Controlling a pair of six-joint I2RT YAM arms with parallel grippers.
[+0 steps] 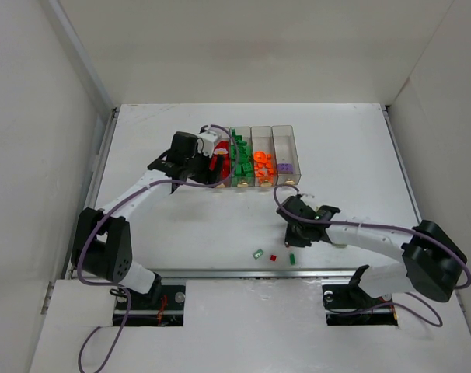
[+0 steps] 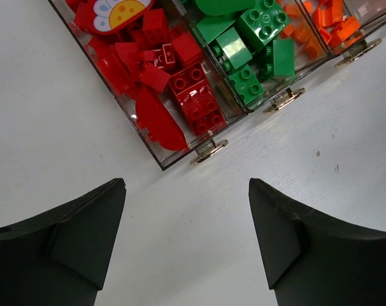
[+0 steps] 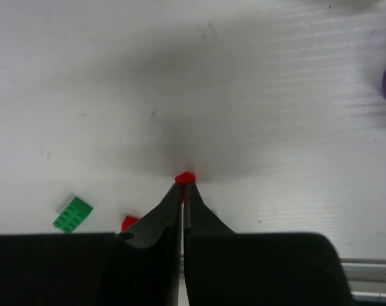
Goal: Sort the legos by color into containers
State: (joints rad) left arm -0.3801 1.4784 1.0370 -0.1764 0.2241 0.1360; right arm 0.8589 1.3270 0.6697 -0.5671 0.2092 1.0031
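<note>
Red plastic first: a tiny brick (image 3: 185, 178) sits pinched at the very tips of the right gripper (image 3: 183, 188), whose fingers are clamped together on it, down at the table (image 1: 181, 233). We cannot tell whether it touches the surface. Just beside it in the wrist view lie a loose green brick (image 3: 72, 213) and another red bit (image 3: 129, 222), near the table's front edge. Well apart, farther back, the containers (image 1: 283, 140) stand in a row, holding red, green, orange and purple legos. The left gripper (image 2: 186, 185) hangs over bare table just off the red bin (image 2: 174, 162), its jaws wide apart and empty.
</note>
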